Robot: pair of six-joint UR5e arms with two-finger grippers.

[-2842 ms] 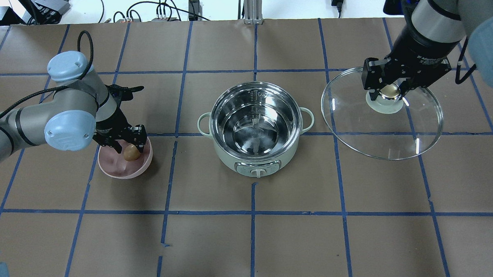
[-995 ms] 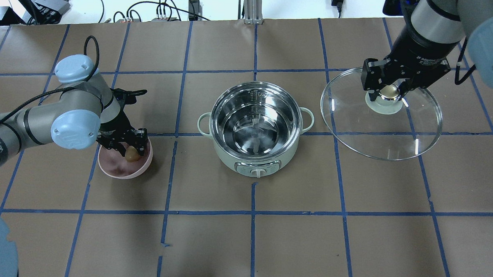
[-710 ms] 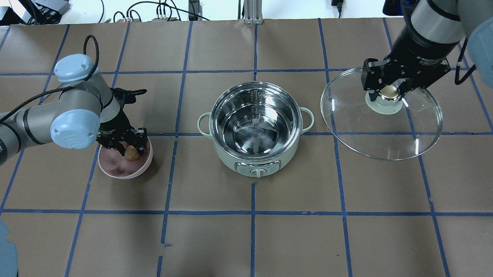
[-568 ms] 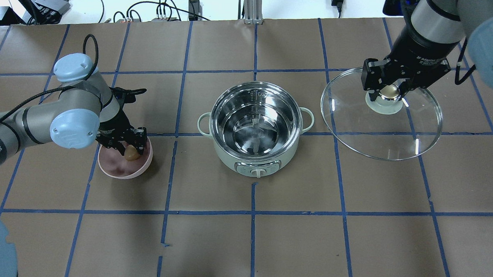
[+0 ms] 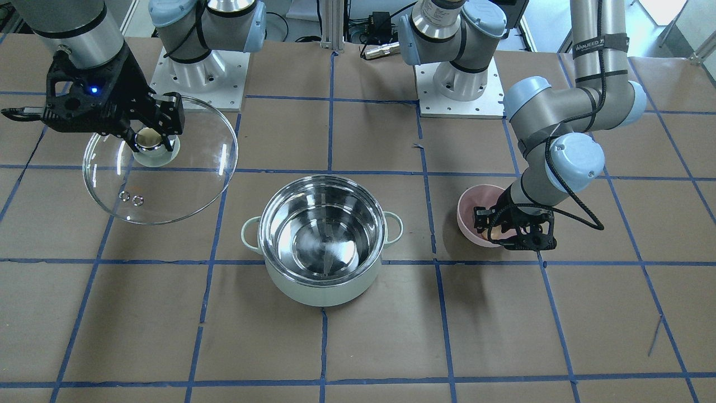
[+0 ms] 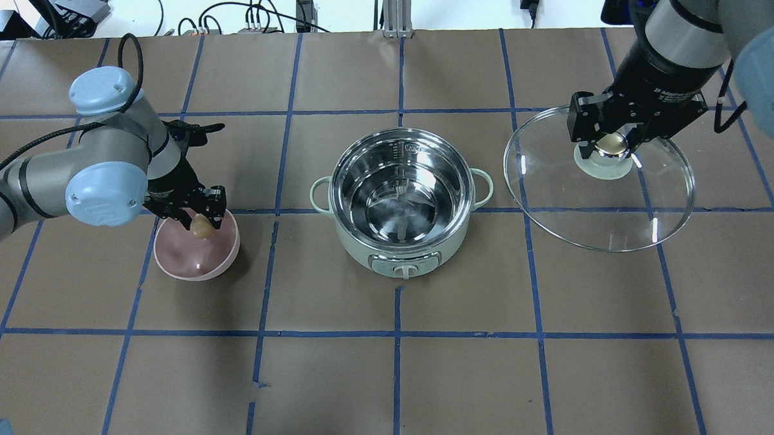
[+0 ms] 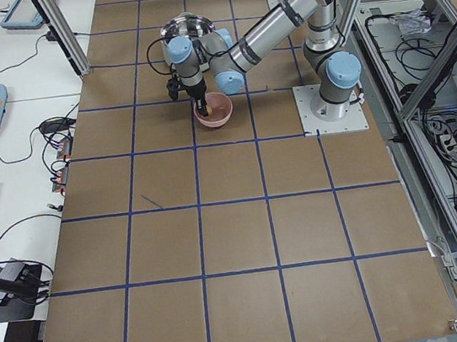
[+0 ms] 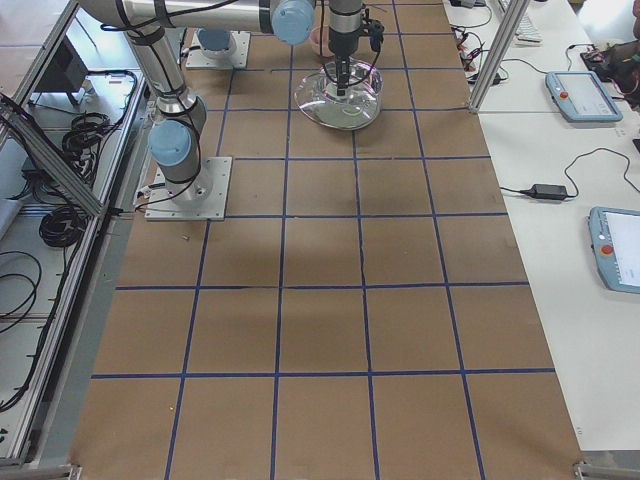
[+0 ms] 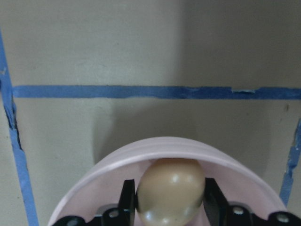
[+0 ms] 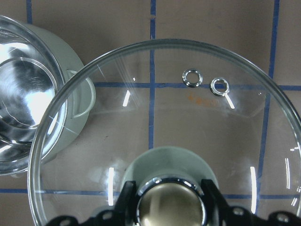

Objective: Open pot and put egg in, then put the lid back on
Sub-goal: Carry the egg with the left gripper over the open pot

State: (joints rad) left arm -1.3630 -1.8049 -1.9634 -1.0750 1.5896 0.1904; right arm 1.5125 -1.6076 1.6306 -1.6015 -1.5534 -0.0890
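Left gripper [image 6: 200, 224] pinches the egg [image 9: 170, 192] between its fingers, over the pink bowl [image 6: 192, 268]. Right gripper [image 6: 609, 148] is clamped on the knob [image 10: 170, 207] of the lid [image 6: 593, 205], held beside the pot [image 6: 360, 249], which stands open, bare steel inside.

- The pot [image 6: 360, 250] is pale mint green, with a shiny steel inside.
- The egg [image 6: 200, 227] is tan-brown.
- The lid [image 6: 593, 208] is clear glass; its knob [image 10: 169, 168] is pale green with a beige-gold cap.
- The bowl [image 6: 184, 263] is pink.
- The bench [image 6: 548, 390] is brown with a blue tape grid.
- The left end effector [image 6: 200, 225] and right end effector [image 6: 611, 148] are black.
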